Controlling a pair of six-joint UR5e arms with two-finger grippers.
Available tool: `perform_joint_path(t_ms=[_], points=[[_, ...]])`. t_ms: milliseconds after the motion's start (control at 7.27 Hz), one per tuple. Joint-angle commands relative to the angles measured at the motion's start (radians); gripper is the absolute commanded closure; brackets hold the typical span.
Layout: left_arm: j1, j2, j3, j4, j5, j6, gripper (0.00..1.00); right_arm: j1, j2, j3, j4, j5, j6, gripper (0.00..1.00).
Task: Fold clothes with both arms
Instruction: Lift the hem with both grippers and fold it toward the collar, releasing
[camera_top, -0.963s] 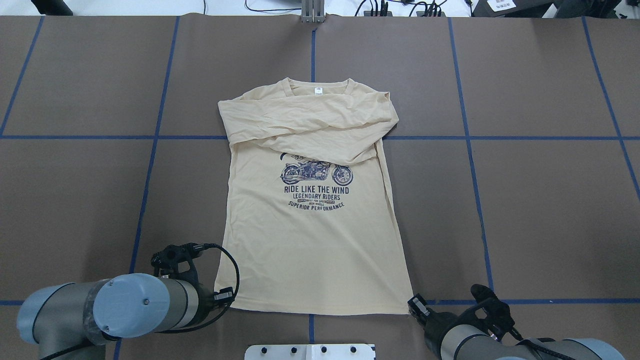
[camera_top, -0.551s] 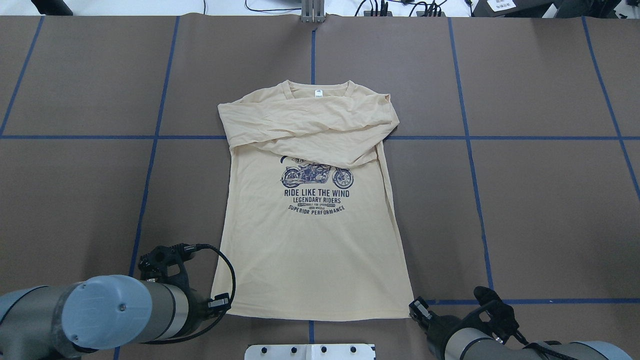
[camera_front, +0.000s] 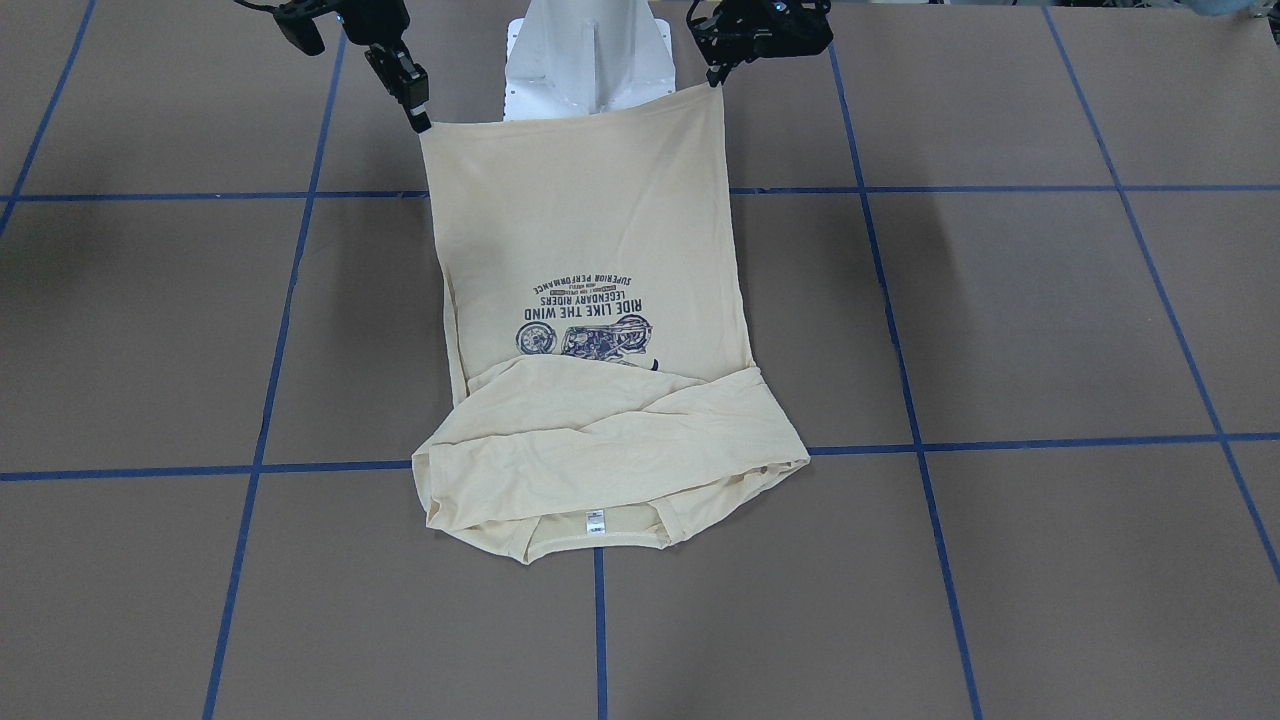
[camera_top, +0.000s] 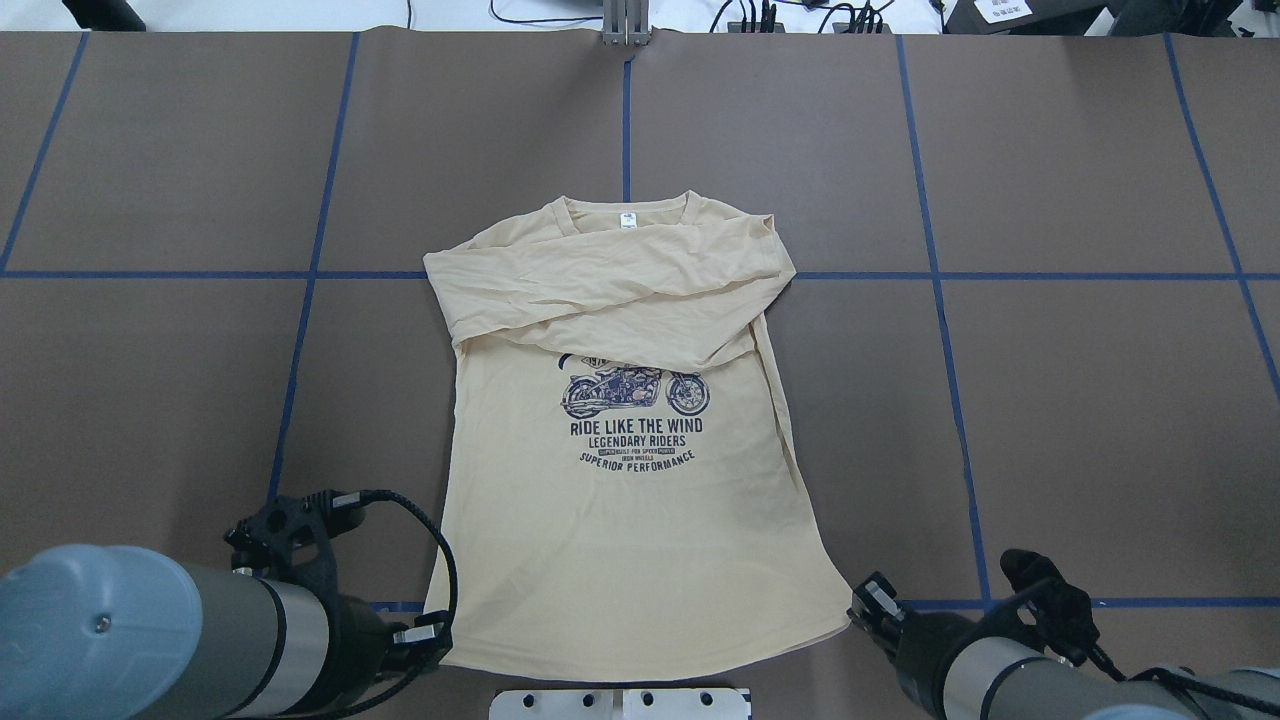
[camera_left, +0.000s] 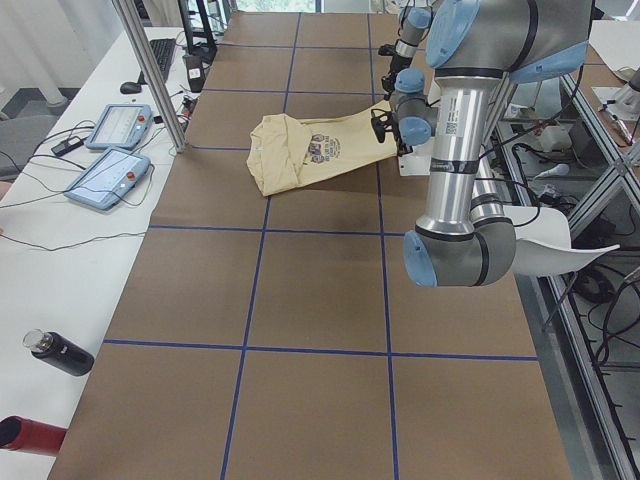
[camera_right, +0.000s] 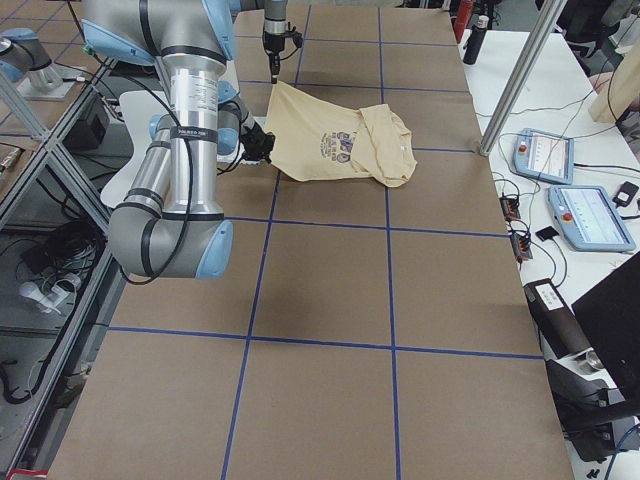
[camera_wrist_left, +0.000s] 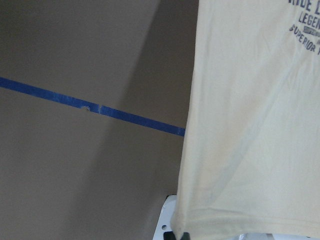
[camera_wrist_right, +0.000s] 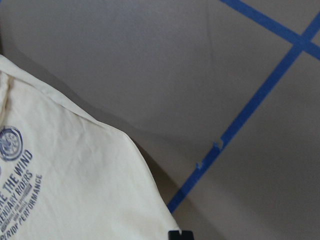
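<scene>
You have one T-shirt here, pale cream-yellow, and two arms, the left arm and the right arm, each with one claw. The T-shirt lies front up in the middle of the brown worktop, with the collar away from the robot and the hem toward it. The collar end rests flat on the worktop, while the hem is lifted off it and stretched between the two claws. The left claw pinches one hem corner and the right claw pinches the other; both are pressed together on the fabric.

You can count two sleeves, both folded across the chest, one over the other. They cover the upper part of the one navy print, so its top line cannot be read. One small white neck label shows inside the collar.

In the overhead view both arms are cut off by the lower edge, and the fingertips are hard to make out behind the wrists. In each wrist view only a small dark piece of a finger shows at the bottom edge, next to the cloth. The white pedestal is partly hidden behind the lifted hem.

On the white side table you see two tablets, one black bottle and one red bottle, the red one cut off by the picture edge.
</scene>
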Motion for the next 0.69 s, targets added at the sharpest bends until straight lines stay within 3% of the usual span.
perform_joint_path(t_ms=[0, 138, 275, 551], points=[[-0.159, -0.059, 0.036, -0.003, -0.044, 0.090, 1.00, 0.253, 0.204, -0.050, -0.131, 0.213, -0.247, 1.00], [-0.243, -0.127, 0.126, -0.014, -0.125, 0.108, 1.00, 0.400, 0.301, -0.146, -0.152, 0.354, -0.310, 1.00], [-0.321, -0.165, 0.203, -0.023, -0.133, 0.150, 1.00, 0.523, 0.383, -0.232, -0.154, 0.460, -0.401, 1.00], [-0.458, -0.198, 0.422, -0.198, -0.136, 0.234, 1.00, 0.651, 0.526, -0.447, -0.142, 0.476, -0.535, 1.00]])
